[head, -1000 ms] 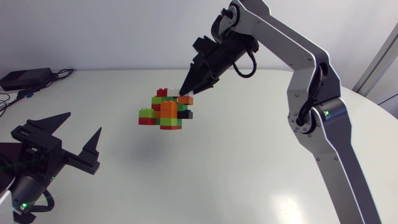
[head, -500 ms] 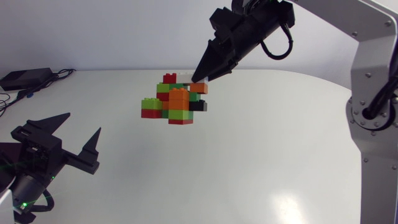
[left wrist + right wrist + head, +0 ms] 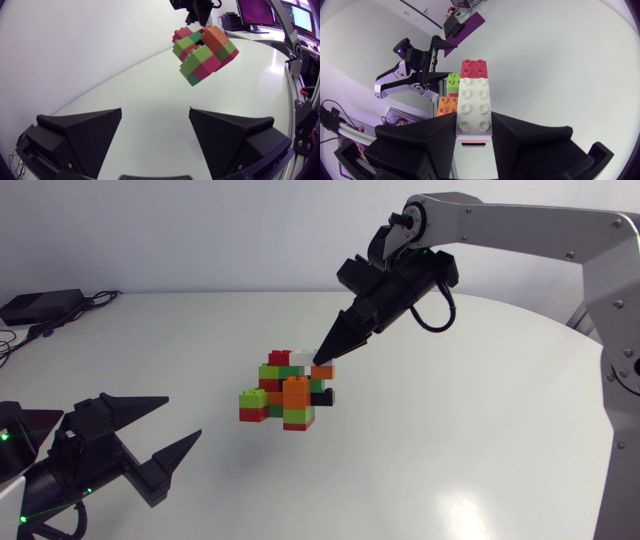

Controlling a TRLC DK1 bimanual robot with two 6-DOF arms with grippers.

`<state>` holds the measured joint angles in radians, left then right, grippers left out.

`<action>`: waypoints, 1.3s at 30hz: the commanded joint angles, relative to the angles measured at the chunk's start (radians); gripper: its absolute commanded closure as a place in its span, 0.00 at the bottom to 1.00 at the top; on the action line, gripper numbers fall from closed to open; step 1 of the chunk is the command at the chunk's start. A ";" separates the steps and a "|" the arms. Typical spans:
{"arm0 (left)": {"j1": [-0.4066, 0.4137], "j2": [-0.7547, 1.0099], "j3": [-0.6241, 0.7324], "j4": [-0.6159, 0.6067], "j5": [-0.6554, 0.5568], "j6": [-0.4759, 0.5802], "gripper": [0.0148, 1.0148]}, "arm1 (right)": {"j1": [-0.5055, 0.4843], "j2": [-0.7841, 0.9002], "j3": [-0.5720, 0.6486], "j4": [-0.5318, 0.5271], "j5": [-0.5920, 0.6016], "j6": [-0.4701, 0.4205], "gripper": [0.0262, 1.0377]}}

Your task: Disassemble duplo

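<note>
A cluster of red, green, orange, white and black duplo bricks [image 3: 285,392] hangs in the air above the table's middle. My right gripper [image 3: 322,361] comes down from the right and is shut on the cluster's white brick [image 3: 474,102]. The right wrist view also shows a red brick [image 3: 474,68], a green one [image 3: 452,80] and an orange one [image 3: 446,105] ahead of the fingers. My left gripper [image 3: 180,418] stands open at the front left, pointing toward the cluster [image 3: 205,47] and well short of it. Nothing lies between its fingers [image 3: 155,112].
A black box with cables [image 3: 40,305] lies at the table's far left corner. The white tabletop [image 3: 430,460] stretches wide under and around the hanging cluster. My left arm [image 3: 412,70] shows beyond the bricks in the right wrist view.
My right arm swung the cluster up, then down and a little rightward. My left gripper turned and moved right, toward the cluster, still open.
</note>
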<state>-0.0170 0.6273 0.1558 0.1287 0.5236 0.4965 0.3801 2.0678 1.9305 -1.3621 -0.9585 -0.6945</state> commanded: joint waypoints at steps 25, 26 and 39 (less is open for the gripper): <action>0.061 0.170 0.186 -0.207 0.285 -0.035 0.12 | 0.123 -0.336 -0.613 0.963 0.205 0.208 0.84; 0.028 0.180 0.183 -0.173 0.210 -0.042 0.15 | 0.123 -0.350 -0.634 1.002 0.213 0.225 0.84; -0.239 0.353 0.266 0.054 -0.142 -0.141 0.15 | 0.128 -0.428 -0.757 1.175 0.227 0.294 0.84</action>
<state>-0.2390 0.9463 0.4061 0.1589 0.3847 0.3965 0.4988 1.6634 1.1908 -0.2115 -0.7280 -0.4259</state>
